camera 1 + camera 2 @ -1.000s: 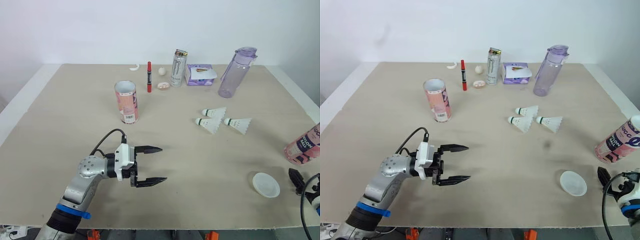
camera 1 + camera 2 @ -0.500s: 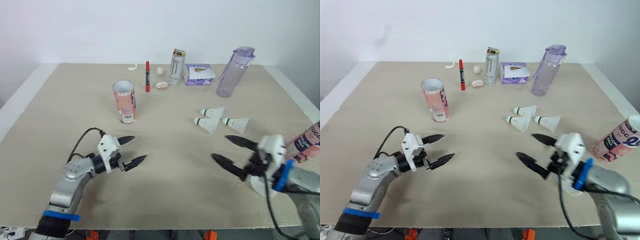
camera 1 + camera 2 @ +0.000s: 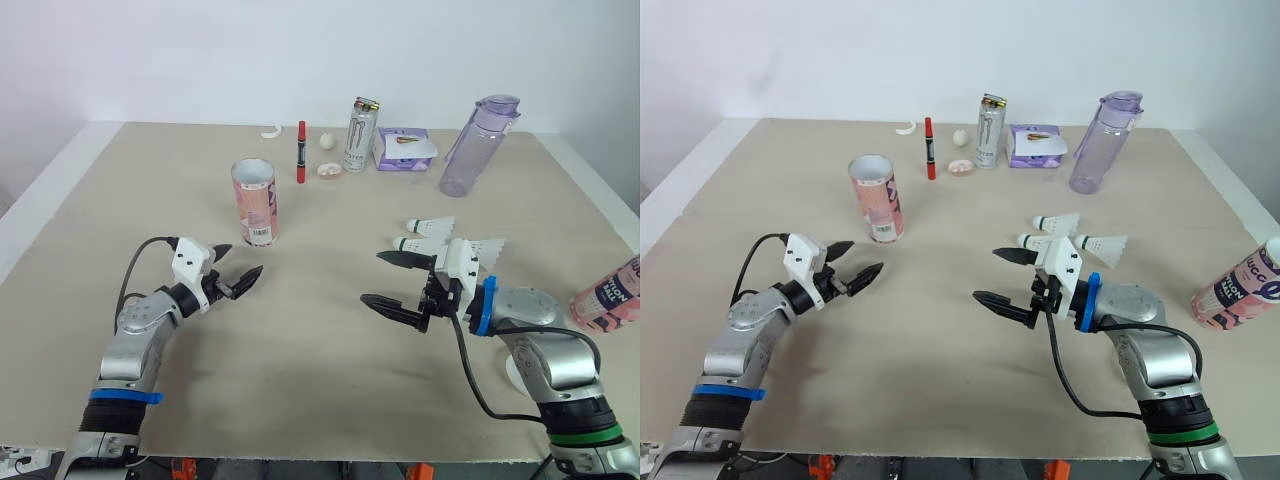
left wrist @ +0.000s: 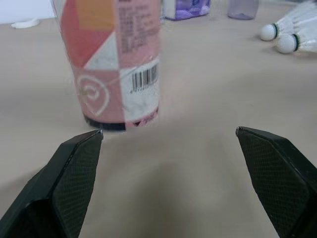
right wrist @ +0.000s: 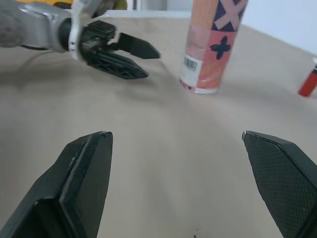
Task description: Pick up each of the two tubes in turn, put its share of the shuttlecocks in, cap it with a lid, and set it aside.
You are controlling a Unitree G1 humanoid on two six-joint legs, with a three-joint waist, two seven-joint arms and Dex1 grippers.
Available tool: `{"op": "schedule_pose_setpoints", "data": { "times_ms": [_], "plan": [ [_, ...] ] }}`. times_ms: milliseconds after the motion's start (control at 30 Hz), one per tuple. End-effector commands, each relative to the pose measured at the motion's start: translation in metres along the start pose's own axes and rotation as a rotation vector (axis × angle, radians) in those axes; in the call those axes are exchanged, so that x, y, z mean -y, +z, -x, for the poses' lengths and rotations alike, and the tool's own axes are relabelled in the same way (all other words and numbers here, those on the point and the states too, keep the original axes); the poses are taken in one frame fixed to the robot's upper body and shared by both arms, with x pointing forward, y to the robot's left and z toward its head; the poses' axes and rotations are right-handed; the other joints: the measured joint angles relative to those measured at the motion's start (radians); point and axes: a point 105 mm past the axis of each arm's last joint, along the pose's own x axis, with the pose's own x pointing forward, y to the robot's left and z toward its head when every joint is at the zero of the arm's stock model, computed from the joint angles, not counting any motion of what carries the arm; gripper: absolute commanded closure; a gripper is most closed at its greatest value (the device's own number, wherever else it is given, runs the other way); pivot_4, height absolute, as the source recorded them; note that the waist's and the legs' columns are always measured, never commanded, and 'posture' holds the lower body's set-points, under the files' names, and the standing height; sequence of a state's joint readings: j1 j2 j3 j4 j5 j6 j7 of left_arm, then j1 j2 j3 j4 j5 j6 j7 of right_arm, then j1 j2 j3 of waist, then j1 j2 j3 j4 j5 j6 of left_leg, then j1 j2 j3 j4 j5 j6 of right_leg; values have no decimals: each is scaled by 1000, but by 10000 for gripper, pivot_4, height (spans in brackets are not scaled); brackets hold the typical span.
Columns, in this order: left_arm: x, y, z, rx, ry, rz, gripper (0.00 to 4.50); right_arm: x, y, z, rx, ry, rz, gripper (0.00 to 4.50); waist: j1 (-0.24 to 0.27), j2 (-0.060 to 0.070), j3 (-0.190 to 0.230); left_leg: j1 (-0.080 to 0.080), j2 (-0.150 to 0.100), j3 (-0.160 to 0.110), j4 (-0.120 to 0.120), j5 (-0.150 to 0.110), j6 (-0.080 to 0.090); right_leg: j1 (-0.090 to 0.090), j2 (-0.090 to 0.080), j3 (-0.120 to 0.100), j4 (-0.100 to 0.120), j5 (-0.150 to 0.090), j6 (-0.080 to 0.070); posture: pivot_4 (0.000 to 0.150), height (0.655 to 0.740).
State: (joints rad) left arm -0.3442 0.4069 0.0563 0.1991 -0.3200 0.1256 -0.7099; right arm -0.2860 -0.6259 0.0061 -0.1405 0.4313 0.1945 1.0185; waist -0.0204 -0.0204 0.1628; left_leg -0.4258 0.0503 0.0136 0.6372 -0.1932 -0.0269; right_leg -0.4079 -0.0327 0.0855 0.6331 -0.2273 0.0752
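L gripper (image 3: 243, 259) spread, nr upright tube (image 3: 254, 203) | R gripper (image 3: 372, 278) spread, nr shuttlecocks (image 3: 432, 228)

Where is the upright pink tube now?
In the left eye view, the pink tube stands upright left of centre, between the left gripper and the red pen.

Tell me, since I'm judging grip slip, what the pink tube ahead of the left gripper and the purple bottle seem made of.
Tube: probably cardboard in a matte printed paper wrap; a barcode shows. Bottle: likely translucent purple plastic, smooth, slightly glossy; light passes through.
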Motion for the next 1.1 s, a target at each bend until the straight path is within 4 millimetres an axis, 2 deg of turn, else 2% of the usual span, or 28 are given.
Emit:
{"op": "schedule_pose_setpoints", "data": {
  "times_ms": [33,767,1100],
  "plan": [
    [-10,8,-7,16,-5,-32,0,0,8,-6,23,16,41,229,0,0,0,0,0,0,0,0,0,0,0,0,0,0,0,1500,7400],
    [-35,14,-43,-2,20,-76,0,-6,10,-10,26,1,41,229,0,0,0,0,0,-1,0,0,0,0,0,-1,1,0,1,1500,7400],
    [-38,18,-70,-33,18,-109,0,-9,10,-9,18,-14,46,229,0,-1,0,-1,-1,-1,0,0,0,0,0,-1,1,0,1,1500,7400]
  ]
}}
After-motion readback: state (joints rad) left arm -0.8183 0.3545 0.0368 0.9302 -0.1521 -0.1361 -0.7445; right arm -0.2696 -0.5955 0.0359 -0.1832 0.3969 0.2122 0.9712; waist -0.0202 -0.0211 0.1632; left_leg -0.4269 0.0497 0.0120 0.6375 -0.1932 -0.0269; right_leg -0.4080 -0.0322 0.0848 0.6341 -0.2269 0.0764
